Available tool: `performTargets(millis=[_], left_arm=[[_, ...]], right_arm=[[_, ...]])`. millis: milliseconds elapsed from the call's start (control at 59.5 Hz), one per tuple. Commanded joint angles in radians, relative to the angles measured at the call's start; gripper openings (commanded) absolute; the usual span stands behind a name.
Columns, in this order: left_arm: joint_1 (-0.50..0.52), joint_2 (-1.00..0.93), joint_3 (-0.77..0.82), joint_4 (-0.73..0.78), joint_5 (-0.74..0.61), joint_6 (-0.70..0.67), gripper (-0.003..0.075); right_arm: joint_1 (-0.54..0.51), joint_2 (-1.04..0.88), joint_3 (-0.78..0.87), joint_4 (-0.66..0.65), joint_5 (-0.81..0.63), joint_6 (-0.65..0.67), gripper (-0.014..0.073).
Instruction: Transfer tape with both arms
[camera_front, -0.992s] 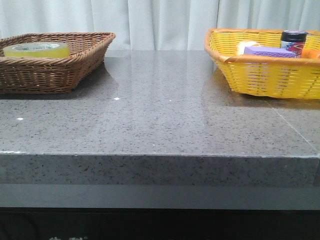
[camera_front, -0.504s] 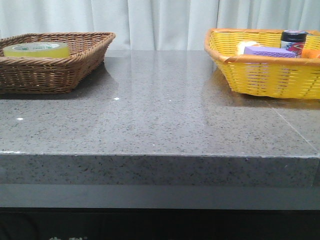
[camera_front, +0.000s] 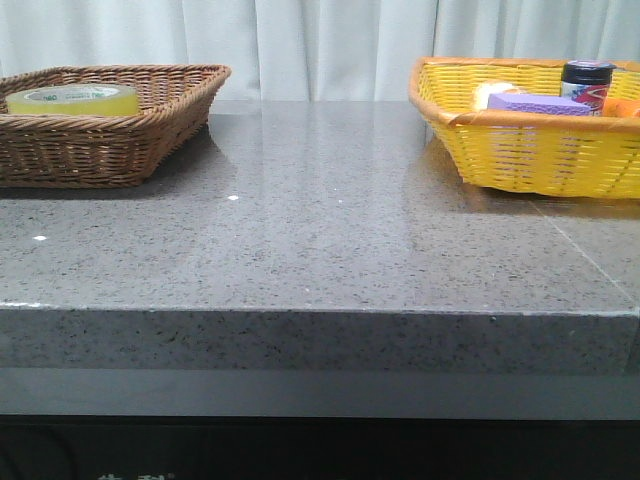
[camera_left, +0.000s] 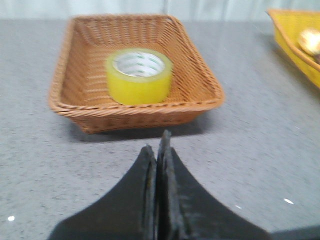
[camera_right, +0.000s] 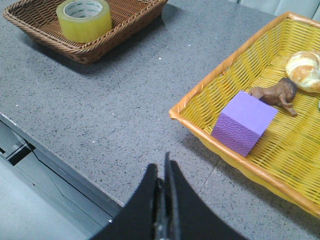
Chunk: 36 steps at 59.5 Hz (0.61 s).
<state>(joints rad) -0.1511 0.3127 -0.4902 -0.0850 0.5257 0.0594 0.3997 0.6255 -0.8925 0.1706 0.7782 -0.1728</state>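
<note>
In the front view, the tape (camera_front: 72, 98) lay flat inside the brown wicker basket (camera_front: 150, 140) at the upper left of the frame, on the grey speckled table (camera_front: 320, 240). At the upper right stood a yellow woven basket (camera_front: 520, 150) holding a purple block (camera_front: 538, 103) and a dark-lidded jar (camera_front: 587, 72); neither arm showed in this view. In the left wrist view, the left gripper (camera_left: 159, 152) sat at the bottom centre, its two black fingers pressed together with nothing between them, pointed toward the brown basket in the upper half of the frame, where the tape stood on its flat side near the basket's middle, white core facing up. In the right wrist view, the right gripper (camera_right: 162, 172) was at the bottom centre, fingers likewise closed and empty, above the table's near edge. The tape and its basket appeared in the upper left corner, the yellow basket at right, containing the purple block, a small brown animal figure (camera_right: 275, 93) and a bread roll (camera_right: 304, 69).
</note>
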Motion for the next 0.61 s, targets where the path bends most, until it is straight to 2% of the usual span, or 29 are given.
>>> performTargets(millis=[0, 135, 252, 404, 588], left_arm=[[0.050, -0.076, 0.081, -0.003, -0.185, -0.002, -0.0020], [0.101, -0.221, 0.273, -0.029, -0.338, -0.002, -0.0020], [0.105, -0.313, 0.396, -0.036, -0.434, -0.002, -0.0020], [0.102, -0.336, 0.504, -0.071, -0.578, -0.002, -0.0020], [0.102, -0.336, 0.501, -0.069, -0.561, -0.002, -0.0020]], right_arm=[[-0.007, 0.000, -0.020, 0.008, -0.066, -0.004, -0.0068], [-0.007, 0.000, -0.020, 0.008, -0.066, -0.004, -0.0068], [-0.007, 0.000, -0.020, 0.008, -0.066, -0.004, -0.0068], [-0.007, 0.000, -0.020, 0.008, -0.067, -0.004, -0.0068], [-0.007, 0.000, -0.020, 0.008, -0.066, -0.004, -0.0068]])
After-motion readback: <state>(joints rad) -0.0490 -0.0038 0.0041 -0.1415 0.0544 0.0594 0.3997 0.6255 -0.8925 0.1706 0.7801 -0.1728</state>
